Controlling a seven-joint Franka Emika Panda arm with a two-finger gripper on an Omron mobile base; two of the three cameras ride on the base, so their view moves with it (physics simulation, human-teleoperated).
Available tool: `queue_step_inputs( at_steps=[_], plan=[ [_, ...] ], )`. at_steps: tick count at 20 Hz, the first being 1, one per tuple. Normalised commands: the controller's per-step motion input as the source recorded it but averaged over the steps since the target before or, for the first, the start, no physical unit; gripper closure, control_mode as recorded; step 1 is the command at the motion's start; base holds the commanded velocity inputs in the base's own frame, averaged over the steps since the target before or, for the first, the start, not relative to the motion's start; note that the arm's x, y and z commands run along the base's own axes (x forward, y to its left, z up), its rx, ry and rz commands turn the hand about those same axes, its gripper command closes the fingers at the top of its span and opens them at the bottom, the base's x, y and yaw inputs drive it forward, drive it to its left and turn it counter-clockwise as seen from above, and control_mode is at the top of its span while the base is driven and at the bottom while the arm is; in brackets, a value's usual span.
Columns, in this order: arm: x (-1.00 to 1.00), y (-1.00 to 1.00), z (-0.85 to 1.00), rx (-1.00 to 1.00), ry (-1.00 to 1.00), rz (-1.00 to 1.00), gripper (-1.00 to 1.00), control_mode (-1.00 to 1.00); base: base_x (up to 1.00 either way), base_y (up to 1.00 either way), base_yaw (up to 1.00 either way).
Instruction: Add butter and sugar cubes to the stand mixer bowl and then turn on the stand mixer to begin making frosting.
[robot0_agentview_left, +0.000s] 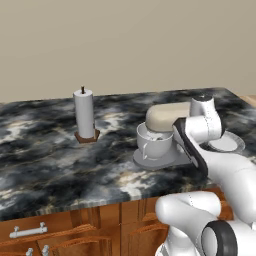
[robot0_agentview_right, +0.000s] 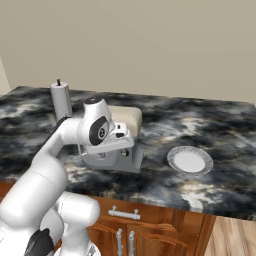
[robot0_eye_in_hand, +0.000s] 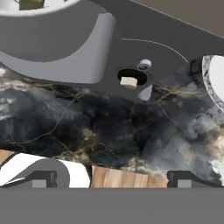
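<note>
The stand mixer (robot0_agentview_left: 167, 117) stands on the counter, its cream head lowered over the stand mixer bowl (robot0_agentview_left: 153, 144) on the flat grey base. In the right base view my gripper (robot0_agentview_right: 125, 150) hangs just in front of the stand mixer (robot0_agentview_right: 129, 117), at its right side. The hand view has the grey stand mixer body (robot0_eye_in_hand: 65, 48) close ahead, with a small beige knob (robot0_eye_in_hand: 129, 81) in a dark recess. My gripper (robot0_eye_in_hand: 113, 178) is open with nothing between its fingers and a gap separates it from the knob. The butter and sugar cubes are hard to make out; only a sliver of the bowl's inside shows.
A white paper-towel roll (robot0_agentview_left: 84, 114) stands upright left of the mixer. A round white plate (robot0_agentview_right: 190, 160) lies on the dark marble counter to the mixer's right. Wooden drawers (robot0_agentview_left: 60, 240) run under the counter's front edge.
</note>
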Motion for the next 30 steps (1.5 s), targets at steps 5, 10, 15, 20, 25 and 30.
queue_step_inputs(
  at_steps=[5, 10, 15, 20, 25, 30],
  plan=[
    [0.0, 0.0, -0.28, -0.09, -0.01, 0.14, -1.0, -1.0, 0.0, 0.0, 0.0],
    [0.08, 0.0, -0.12, -0.04, -0.01, 0.05, -1.0, -1.0, 0.0, 0.0, 0.0],
    [0.19, 0.0, -0.01, -0.04, 0.0, 0.01, -1.0, -1.0, 0.0, 0.0, 0.0],
    [0.15, 0.0, 0.0, -0.04, -0.04, 0.0, -1.0, -1.0, 0.0, 0.0, 0.0],
    [0.18, 0.0, 0.0, -0.04, -0.03, 0.0, -1.0, -1.0, 0.0, 0.0, 0.0],
    [0.03, 0.0, -0.15, -0.04, -0.08, 0.0, -1.0, -1.0, 0.0, 0.0, 0.0]
  ],
)
